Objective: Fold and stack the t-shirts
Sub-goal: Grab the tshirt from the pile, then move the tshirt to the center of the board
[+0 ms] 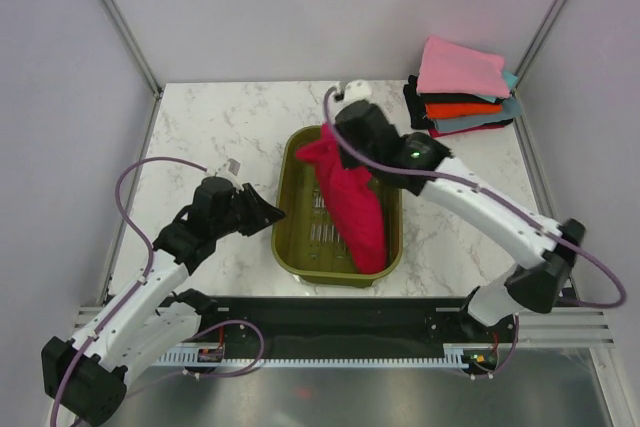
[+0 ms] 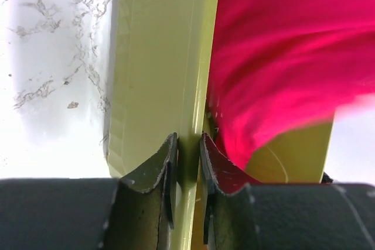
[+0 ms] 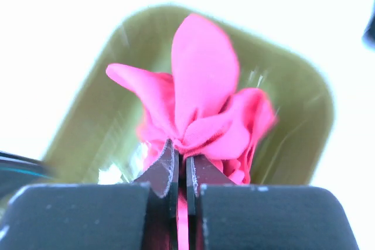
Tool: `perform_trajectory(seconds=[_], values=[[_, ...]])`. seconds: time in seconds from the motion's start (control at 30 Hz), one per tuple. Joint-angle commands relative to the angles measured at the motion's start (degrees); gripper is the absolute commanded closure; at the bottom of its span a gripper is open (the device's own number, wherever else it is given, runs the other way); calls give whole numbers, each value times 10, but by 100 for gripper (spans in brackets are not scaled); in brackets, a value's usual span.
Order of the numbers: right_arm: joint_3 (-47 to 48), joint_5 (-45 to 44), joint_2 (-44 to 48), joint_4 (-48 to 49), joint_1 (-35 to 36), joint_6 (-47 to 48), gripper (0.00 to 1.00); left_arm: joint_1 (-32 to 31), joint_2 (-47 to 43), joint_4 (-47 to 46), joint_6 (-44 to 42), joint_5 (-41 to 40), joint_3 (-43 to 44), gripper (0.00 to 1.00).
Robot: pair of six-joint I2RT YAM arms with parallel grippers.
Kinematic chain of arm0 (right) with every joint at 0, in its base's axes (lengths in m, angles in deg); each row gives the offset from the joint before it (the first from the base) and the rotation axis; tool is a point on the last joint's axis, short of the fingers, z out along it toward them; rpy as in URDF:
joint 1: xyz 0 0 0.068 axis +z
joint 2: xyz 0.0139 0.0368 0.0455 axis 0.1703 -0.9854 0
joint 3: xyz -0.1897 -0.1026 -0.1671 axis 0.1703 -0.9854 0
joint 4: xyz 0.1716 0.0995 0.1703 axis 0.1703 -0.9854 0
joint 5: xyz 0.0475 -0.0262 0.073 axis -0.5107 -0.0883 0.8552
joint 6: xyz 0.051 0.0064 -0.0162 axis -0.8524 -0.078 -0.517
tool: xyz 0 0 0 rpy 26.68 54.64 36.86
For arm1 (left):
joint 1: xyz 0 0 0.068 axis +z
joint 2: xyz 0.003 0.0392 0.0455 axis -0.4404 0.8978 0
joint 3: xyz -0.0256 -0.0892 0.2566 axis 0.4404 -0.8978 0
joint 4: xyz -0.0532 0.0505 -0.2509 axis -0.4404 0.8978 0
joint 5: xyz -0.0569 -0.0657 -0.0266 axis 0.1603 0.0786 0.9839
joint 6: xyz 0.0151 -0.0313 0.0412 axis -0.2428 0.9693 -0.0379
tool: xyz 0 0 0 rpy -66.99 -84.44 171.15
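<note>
Crimson t-shirt [image 1: 355,212] pinched by right hand [image 3: 182,168], left hand [image 2: 187,156] gripping olive basket [image 2: 158,57] rim, folded stack [image 1: 462,97] beyond

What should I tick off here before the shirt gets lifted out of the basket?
1. Right gripper shut on red shirt: ok.
2. Left gripper clamped on basket rim: ok.
3. Shirt out of basket: not ok, its lower end is still inside.
4. Shirt free of snags on basket slots: cannot tell.
5. Folded stack apart from basket: ok.
</note>
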Motion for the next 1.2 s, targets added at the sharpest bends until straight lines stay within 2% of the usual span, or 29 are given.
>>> perform_trajectory(seconds=[0.0, 0.17, 0.43, 0.53, 0.6, 0.7, 0.73, 0.8, 0.83, 0.97, 1.03, 1.07, 1.17], values=[[118, -118, 126, -17, -1, 38, 100, 5, -1, 33, -10, -36, 2, 98], [136, -218, 218, -31, -2, 51, 100, 5, 14, 33, -18, -51, 23, 98], [34, -344, 406, -85, -1, -31, 100, 8, 48, 37, -47, -80, 77, 98], [28, -357, 440, -95, -2, -31, 100, 22, 56, 47, -87, -88, 105, 98], [46, -358, 444, -97, -2, -26, 100, 23, 81, 46, -143, -59, 123, 98], [62, -313, 448, -51, -2, 30, 100, 21, 135, 60, -147, -8, 151, 98], [64, -290, 450, 8, -2, 54, 100, 16, 144, 48, -137, 8, 138, 98], [69, -221, 449, 105, -1, 91, 100, -26, 164, -15, -91, 29, 111, 98], [78, -195, 445, 133, -2, 97, 100, -68, 173, -57, -49, 27, 104, 98], [169, -97, 369, 201, -2, 113, 100, -177, 242, -136, 29, -29, 113, 98], [218, -42, 344, 226, -2, 127, 100, -216, 316, -170, 38, -46, 164, 98], [230, -26, 328, 237, -2, 129, 100, -247, 344, -189, 35, -44, 187, 98], [244, 6, 317, 301, -2, 138, 100, -287, 456, -211, 51, -27, 278, 98]])
